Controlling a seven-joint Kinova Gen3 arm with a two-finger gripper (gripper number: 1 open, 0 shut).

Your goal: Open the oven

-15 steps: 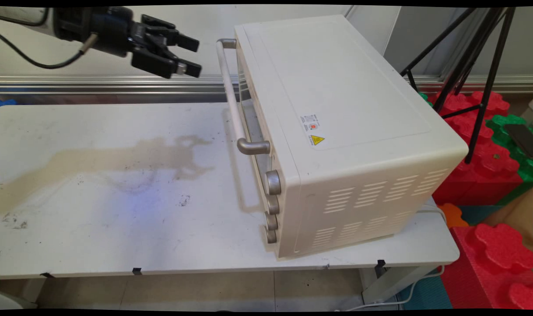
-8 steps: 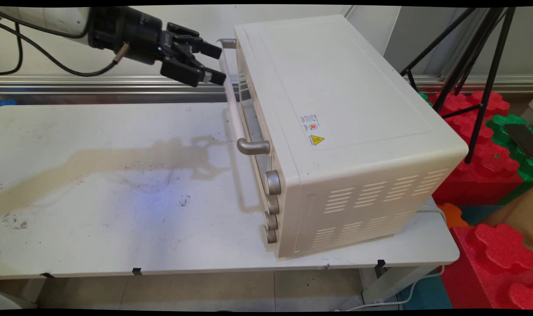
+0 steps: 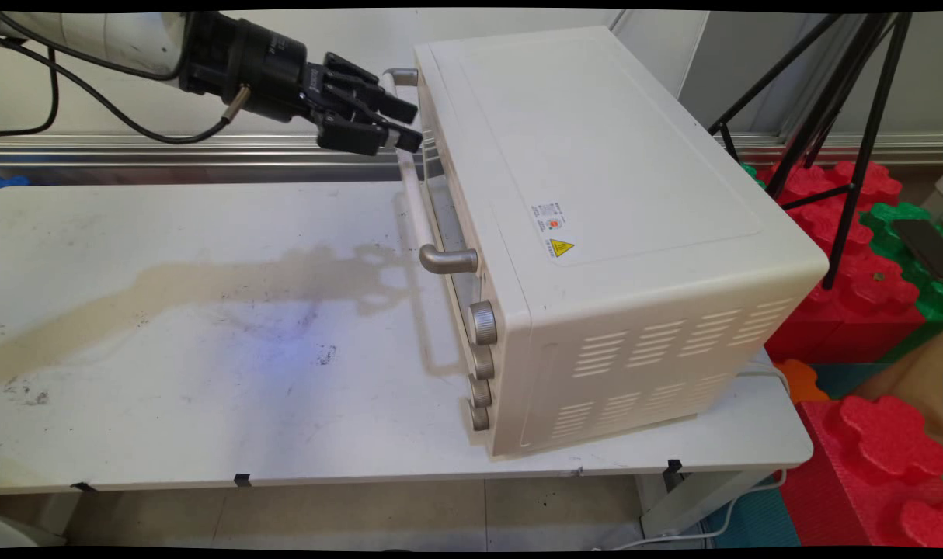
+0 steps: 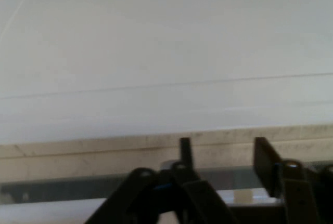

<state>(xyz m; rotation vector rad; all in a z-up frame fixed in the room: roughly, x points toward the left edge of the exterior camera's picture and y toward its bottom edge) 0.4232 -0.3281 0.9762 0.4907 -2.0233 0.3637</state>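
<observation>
Now the tool [image 3: 398,124] stands with its fingers [image 4: 185,150] parted around the far end of the door handle [image 3: 413,190], not yet closed on it. Just beyond is the cream toaster oven [image 3: 596,233] on the table [image 3: 168,349]; heavy and rigid by its look, its smooth handle the best hold

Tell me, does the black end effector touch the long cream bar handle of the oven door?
Cannot tell. In the main view the end effector overlaps the long cream bar handle, its fingers open on either side; no view shows contact or gap plainly.
</observation>
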